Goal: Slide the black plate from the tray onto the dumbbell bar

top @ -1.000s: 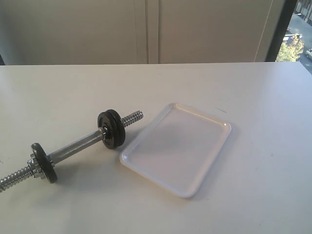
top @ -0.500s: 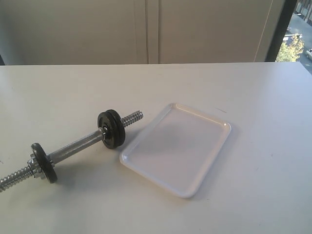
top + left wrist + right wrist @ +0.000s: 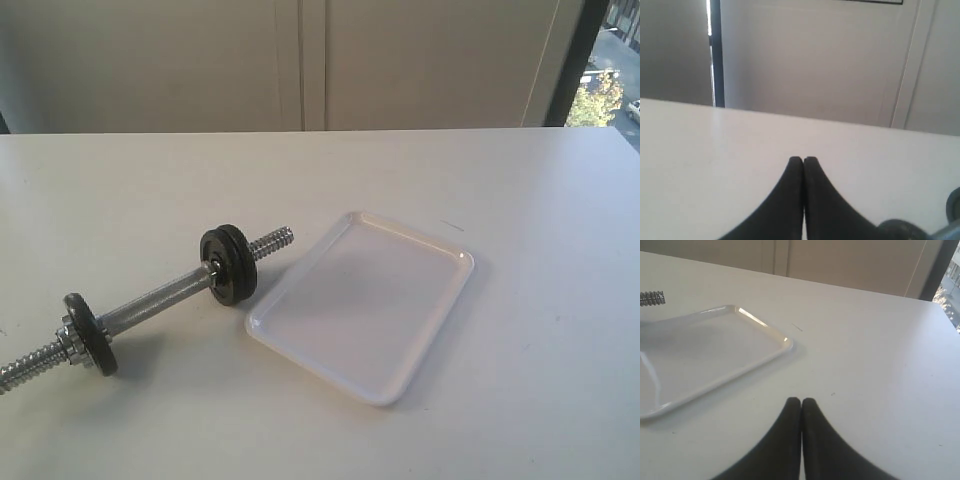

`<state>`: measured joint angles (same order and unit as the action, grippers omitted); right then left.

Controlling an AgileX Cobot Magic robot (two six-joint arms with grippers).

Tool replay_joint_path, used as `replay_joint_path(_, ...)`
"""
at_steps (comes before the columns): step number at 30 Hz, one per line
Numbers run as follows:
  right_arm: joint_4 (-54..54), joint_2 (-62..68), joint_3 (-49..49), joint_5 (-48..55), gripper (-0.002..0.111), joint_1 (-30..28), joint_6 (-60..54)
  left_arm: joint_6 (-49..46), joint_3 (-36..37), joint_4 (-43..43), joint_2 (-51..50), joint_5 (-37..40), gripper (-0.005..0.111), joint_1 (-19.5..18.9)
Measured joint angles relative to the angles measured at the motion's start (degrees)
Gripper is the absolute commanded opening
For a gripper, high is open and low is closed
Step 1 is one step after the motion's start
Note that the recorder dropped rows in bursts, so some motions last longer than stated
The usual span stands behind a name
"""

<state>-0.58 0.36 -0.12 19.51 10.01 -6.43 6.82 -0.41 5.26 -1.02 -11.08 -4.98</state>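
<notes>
- On the left half of the tabletop (image 3: 450, 170) we see the bar (image 3: 160, 297) lying slantwise. One threaded end runs out of the picture towards the left edge, and the other points towards the middle.
- The black plate (image 3: 228, 262) stands upright on the bar, just inside the threaded end that points at the tray (image 3: 370, 300). A second disc is pressed against it.
- A thinner disc (image 3: 90, 333) stands on the bar's other half, against a chrome collar and well apart from the black plate.
- The tray lies flat near the middle of the tabletop, turned at an angle. Its long left rim is just beside the black plate but not touching it.
- The left claw (image 3: 803, 160) is clenched, tips pressed together with nothing between them, over bare tabletop. A dark blur sits at the corner of its view, and we cannot tell what it is.
- The right claw (image 3: 800, 401) is clenched too and grasps nothing. It hangs over the tabletop near a corner of the tray (image 3: 765, 330), with the bar's threaded tip (image 3: 651, 298) beyond.
</notes>
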Motion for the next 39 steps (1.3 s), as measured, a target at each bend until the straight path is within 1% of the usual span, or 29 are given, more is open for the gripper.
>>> replay_joint_path(6, 0.0, 0.0, 0.0, 0.1, 0.001, 0.0, -0.2, -4.2, 0.1, 0.0, 0.7, 14.2, 0.0, -3.4)
replay_joint_path(8, 0.0, 0.0, 0.0, 0.1, 0.001, 0.0, -0.2, -4.8, 0.2, 0.0, 0.7, 19.4, 0.0, -3.6)
replay_joint_path(10, 0.0, 0.0, 0.0, 0.1, 0.001, 0.0, -0.2, -4.8, 0.4, -0.1, 0.7, 22.4, 0.0, -3.6)
replay_joint_path(14, 0.0, 0.0, 0.0, 0.1, 0.001, 0.0, -0.2, -5.1, 0.4, -0.2, 0.7, 23.2, 0.0, -1.3)
replay_joint_path(20, 0.0, 0.0, 0.0, 0.1, 0.001, 0.0, -0.2, -5.4, 0.4, -2.1, 0.7, 23.2, 0.0, 5.1)
replay_joint_path(23, 0.0, 0.0, 0.0, 0.1, 0.001, 0.0, -0.2, -5.4, 0.4, -3.5, 0.7, 23.2, 0.0, 7.4)
replay_joint_path(28, 0.0, 0.0, 0.0, 0.1, 0.001, 0.0, -0.2, -5.4, 0.4, -4.8, 0.7, 23.2, 0.0, 8.1)
replay_joint_path(39, 0.0, 0.0, 0.0, 0.1, 0.001, 0.0, -0.2, -5.4, 0.4, -5.3, 0.7, 23.1, 0.0, 8.1)
